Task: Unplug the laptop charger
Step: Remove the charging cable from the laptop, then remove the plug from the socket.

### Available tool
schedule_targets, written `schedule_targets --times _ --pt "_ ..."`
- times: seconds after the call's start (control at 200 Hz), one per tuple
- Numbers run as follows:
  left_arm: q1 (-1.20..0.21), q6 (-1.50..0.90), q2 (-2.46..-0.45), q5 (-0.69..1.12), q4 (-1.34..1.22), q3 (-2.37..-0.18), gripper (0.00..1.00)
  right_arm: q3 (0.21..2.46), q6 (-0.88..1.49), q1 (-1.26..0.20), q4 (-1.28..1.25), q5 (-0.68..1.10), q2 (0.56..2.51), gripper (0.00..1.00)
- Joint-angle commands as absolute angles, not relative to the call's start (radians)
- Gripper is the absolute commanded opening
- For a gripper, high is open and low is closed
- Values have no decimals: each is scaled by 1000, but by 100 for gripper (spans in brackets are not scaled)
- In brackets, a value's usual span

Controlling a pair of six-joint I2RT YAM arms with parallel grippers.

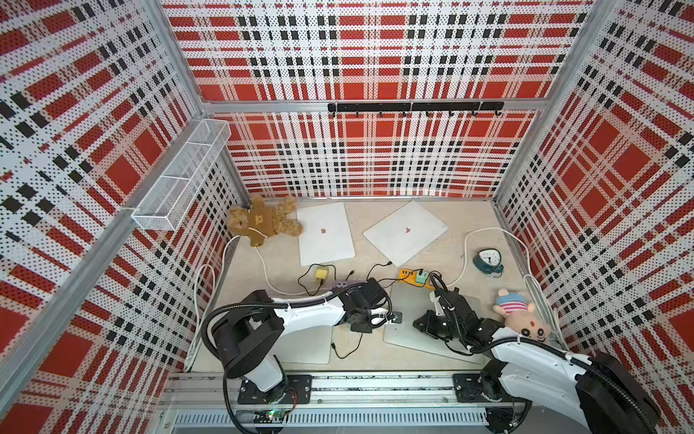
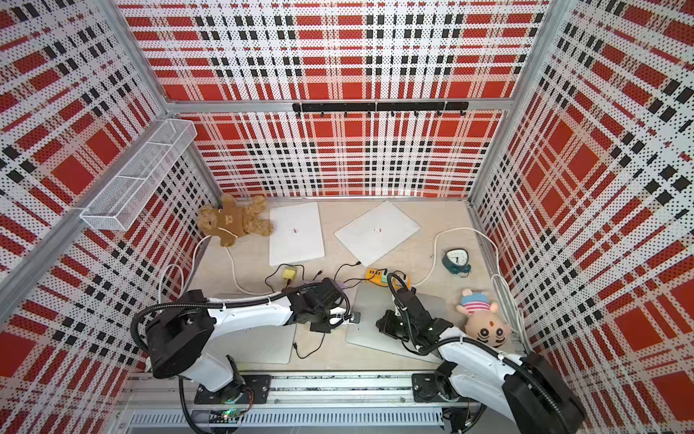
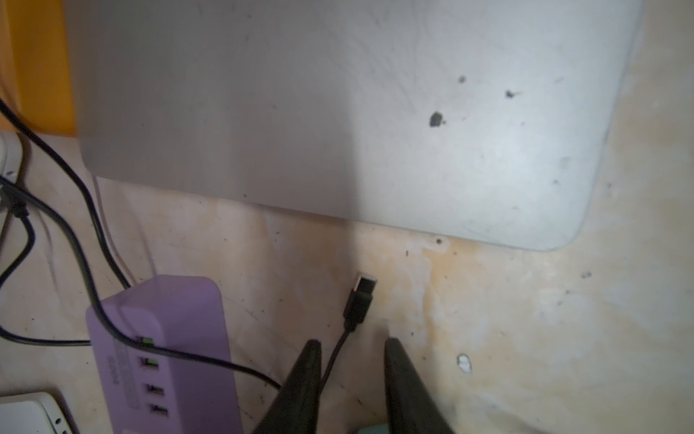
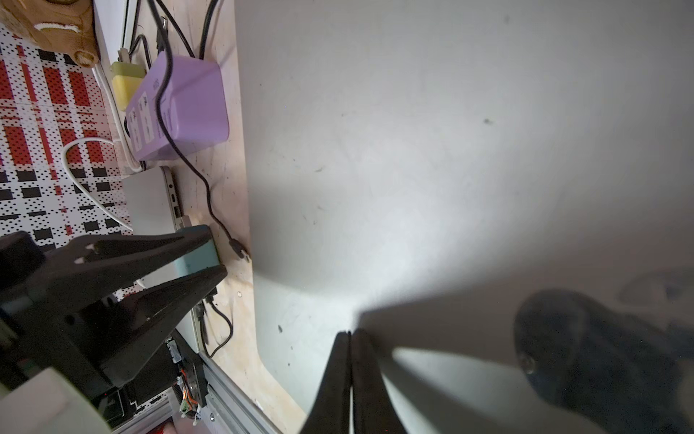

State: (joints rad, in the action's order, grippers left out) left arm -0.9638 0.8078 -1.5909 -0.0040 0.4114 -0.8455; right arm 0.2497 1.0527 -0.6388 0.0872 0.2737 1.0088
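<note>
Black plug loose, visible in wrist views

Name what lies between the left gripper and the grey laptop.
The loose black plug, on bare table; the left wrist view shows it.

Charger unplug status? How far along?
Done: the plug lies loose on the table, apart from the grey laptop. In hand: nothing gripped; left tool open astride the cable, right tool shut over the laptop. Left: probably some more handling of the cable.
</note>
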Motion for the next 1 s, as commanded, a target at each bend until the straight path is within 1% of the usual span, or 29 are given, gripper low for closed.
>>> schedule_targets --times 0.0,0.251,0.406,0.521,0.581,0.651,0.737,0.792,0.902,0.972,0.997 --pt "-961 801 -1550 17 395 -843 39 262 1047 -634 138 246 995 7" --pt "-925 739 -1470 57 332 -841 40 316 1025 -634 238 194 948 8" --pt "-869 625 -1402 81 236 -835 39 397 996 -634 363 114 908 9" --pt "-818 487 -1365 104 125 -833 34 467 973 -635 456 39 884 9" --pt "-799 403 -1353 92 66 -836 33 512 959 -634 504 0 878 9" --pt "-789 311 -1357 52 14 -847 30 568 939 -634 562 -52 877 10" --pt "-773 238 -1378 47 -35 -852 26 636 918 -634 620 -115 882 11" --pt "-766 192 -1393 45 -67 -854 26 676 909 -634 650 -152 887 12" --pt "-743 85 -1436 75 -102 -874 25 738 898 -634 688 -197 902 14" --pt "-721 9 -1475 122 -107 -903 22 768 892 -634 707 -200 919 16" --pt "-713 -13 -1487 139 -107 -913 20 779 893 -634 714 -226 926 17"
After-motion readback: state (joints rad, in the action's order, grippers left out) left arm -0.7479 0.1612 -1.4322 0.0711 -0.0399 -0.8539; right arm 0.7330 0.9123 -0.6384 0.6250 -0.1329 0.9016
